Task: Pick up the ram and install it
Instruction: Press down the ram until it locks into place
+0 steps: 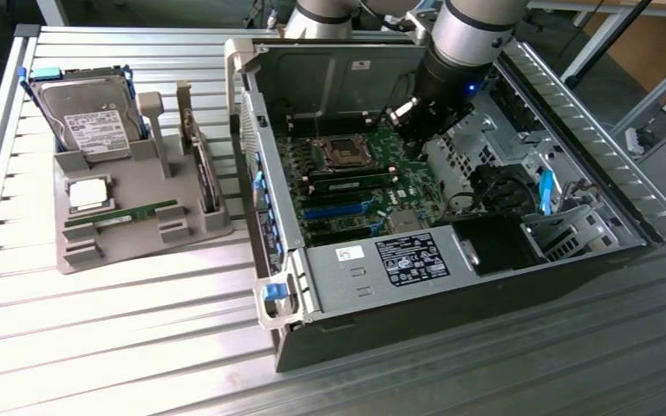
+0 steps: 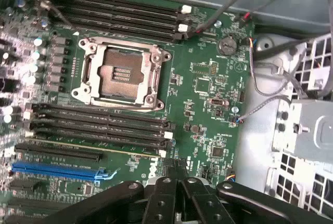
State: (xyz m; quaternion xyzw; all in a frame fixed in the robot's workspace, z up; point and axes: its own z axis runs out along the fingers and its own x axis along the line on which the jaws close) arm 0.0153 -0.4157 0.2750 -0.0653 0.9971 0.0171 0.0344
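Note:
A ram (image 1: 119, 215), a thin green stick with a pale label, lies flat in the grey holder (image 1: 136, 247) on the exterior view's left, far from the arm. My gripper (image 1: 408, 137) hangs inside the open computer case (image 1: 345, 286), over the motherboard (image 2: 208, 94) beside the empty CPU socket (image 2: 122, 76). In the wrist view the fingertips (image 2: 174, 177) are pressed together with nothing between them, just past the end of the lower memory slots (image 2: 99, 125). A thin green strip (image 1: 350, 181) stands in one of those slots.
The holder also carries a hard drive (image 1: 88, 117), a square silver CPU (image 1: 88, 192) and upright cards (image 1: 200, 165). Inside the case are loose cables (image 2: 260, 73), a drive cage (image 2: 312, 130) and a power supply (image 1: 408, 258). The slatted metal table (image 1: 114, 347) surrounds it.

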